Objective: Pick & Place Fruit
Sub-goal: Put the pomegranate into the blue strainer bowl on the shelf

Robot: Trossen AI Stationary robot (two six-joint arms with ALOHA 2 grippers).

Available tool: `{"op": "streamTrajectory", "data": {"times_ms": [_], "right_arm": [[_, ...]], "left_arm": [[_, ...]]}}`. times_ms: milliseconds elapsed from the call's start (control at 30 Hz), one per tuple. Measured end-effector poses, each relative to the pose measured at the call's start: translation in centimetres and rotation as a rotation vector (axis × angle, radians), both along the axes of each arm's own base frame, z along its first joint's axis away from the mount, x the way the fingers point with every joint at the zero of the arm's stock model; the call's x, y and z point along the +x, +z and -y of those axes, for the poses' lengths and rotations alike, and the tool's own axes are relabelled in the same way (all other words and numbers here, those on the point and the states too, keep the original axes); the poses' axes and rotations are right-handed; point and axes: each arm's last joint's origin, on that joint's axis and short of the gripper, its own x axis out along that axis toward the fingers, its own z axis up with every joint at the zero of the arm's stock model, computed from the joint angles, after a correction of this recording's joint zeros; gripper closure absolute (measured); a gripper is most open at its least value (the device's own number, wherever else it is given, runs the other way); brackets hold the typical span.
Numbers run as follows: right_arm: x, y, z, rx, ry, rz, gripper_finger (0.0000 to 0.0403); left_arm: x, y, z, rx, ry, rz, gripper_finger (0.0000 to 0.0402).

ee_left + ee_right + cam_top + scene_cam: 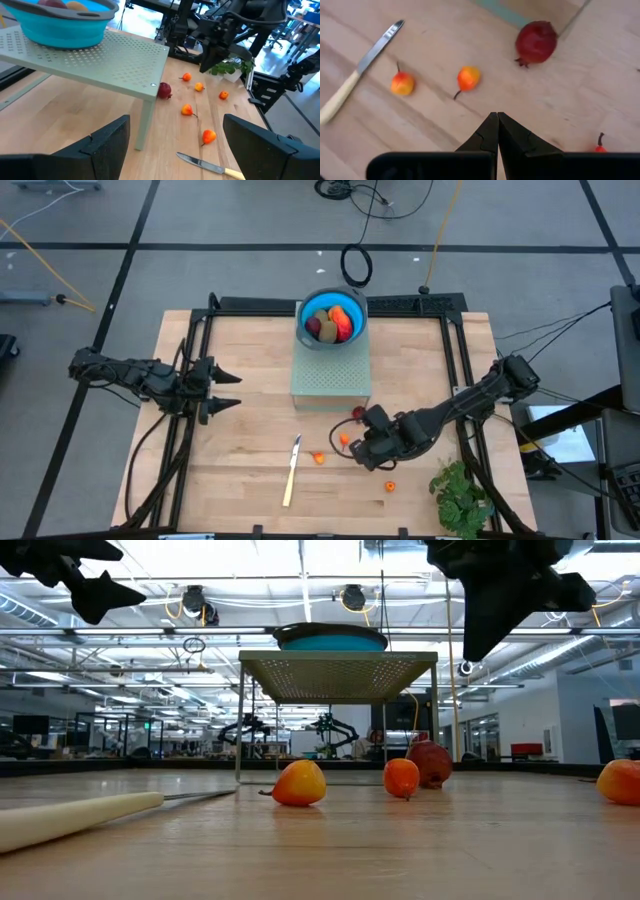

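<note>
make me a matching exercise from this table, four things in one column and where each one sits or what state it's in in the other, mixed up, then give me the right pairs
Things
1. blue bowl
2. knife
3. right gripper
4. dark red fruit

Places or states
A. lying flat on the wood, near the table's front edge
B. jaws shut, hovering over the small orange fruits
C. on top of the perforated stand, holding fruit
D. on the table beside the stand's leg

Pairs: 1-C, 2-A, 3-B, 4-D

Wooden table [240, 460]: perforated stand [330, 375], knife [292, 471], small orange fruits [319, 458], dark red fruit [358, 413], leafy bunch [460, 495].
</note>
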Motion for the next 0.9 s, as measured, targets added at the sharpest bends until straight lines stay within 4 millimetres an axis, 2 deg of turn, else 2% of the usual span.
{"op": "streamTrajectory", "data": {"times_ms": [500, 667, 900], "right_arm": [[1.0, 0.0, 2.5, 0.036, -0.083, -0.007, 0.0398], [1.2, 0.0, 2.5, 0.063, -0.089, -0.001, 0.0363], [1.2, 0.0, 2.5, 0.074, -0.131, 0.009, 0.0283]], "left_arm": [[0.0, -0.1, 0.0, -0.001, 0.002, -0.006, 0.0082], [0.0, -0.1, 0.0, -0.001, 0.003, -0.006, 0.0082], [0.0, -0.1, 0.0, 0.000, 0.003, -0.006, 0.0082]]}}
